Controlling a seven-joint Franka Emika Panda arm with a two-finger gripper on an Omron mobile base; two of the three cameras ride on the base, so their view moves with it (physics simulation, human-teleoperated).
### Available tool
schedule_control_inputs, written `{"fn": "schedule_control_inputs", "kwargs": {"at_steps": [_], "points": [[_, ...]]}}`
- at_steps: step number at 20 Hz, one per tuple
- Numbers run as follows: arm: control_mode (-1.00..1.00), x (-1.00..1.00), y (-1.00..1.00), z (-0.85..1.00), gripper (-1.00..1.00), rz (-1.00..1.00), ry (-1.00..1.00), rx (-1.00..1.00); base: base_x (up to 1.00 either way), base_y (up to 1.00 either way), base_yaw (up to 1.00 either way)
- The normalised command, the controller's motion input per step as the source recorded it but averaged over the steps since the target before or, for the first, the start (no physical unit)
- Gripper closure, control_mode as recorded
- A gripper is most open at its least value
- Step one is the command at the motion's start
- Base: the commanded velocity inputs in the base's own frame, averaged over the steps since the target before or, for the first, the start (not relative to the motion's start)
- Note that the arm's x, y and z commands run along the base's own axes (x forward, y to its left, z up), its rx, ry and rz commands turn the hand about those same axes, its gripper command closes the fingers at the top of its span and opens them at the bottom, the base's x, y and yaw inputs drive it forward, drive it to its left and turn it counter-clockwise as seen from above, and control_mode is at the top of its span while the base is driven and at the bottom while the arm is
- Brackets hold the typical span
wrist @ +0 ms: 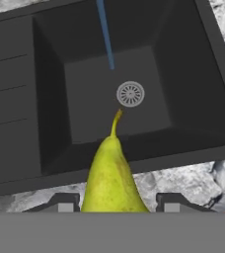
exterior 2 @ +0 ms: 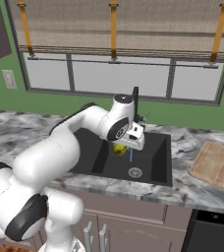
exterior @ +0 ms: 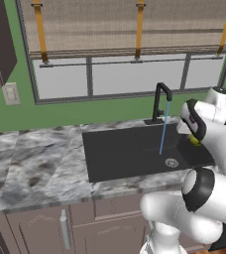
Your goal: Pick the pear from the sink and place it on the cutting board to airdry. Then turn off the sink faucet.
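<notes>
Gripper (wrist: 115, 207) clenched on the pear (wrist: 112, 175): in the hand view the fruit sits between the two finger tips, stem pointing away toward the drain (wrist: 130, 94). Pear is lifted clear of the sink (exterior 2: 155, 165) floor, hanging above the basin; in the right base view it shows as a yellow spot under the hand, centre of frame.

Step in hand, as I judge it: carry to the cutting board (exterior 2: 216, 165), which lies on the counter (exterior 2: 182, 189) at the right edge of the right base view, just to the right of the sink.

To do it well: raise enough to clear the sink rim before swinging across, keep the grip steady since the pear tapers and could slip, set down flat on the board before letting go.

In the way: the sink faucet (exterior: 159, 101) stands at the back rim near the hand, water stream (exterior: 163, 129) running just beside the pear. Swing away from the spout. Window (exterior: 135, 74) behind, cabinets (exterior: 60, 228) below; neither interferes.
</notes>
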Motion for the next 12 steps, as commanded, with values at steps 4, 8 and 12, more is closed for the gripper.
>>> {"fn": "schedule_control_inputs", "kwargs": {"at_steps": [4, 8, 12], "points": [[-1.00, -0.57, 0.00, 0.36, 1.00, 0.00, -0.01, -0.03, 0.00, 0.00, 0.00], [-1.00, -0.46, 0.00, 0.41, 1.00, 0.00, 0.00, -0.02, 0.00, 0.00, 0.00], [-1.00, -0.34, 0.00, 0.44, 1.00, 0.00, 0.00, 0.00, 0.00, 0.00, 0.00]]}}
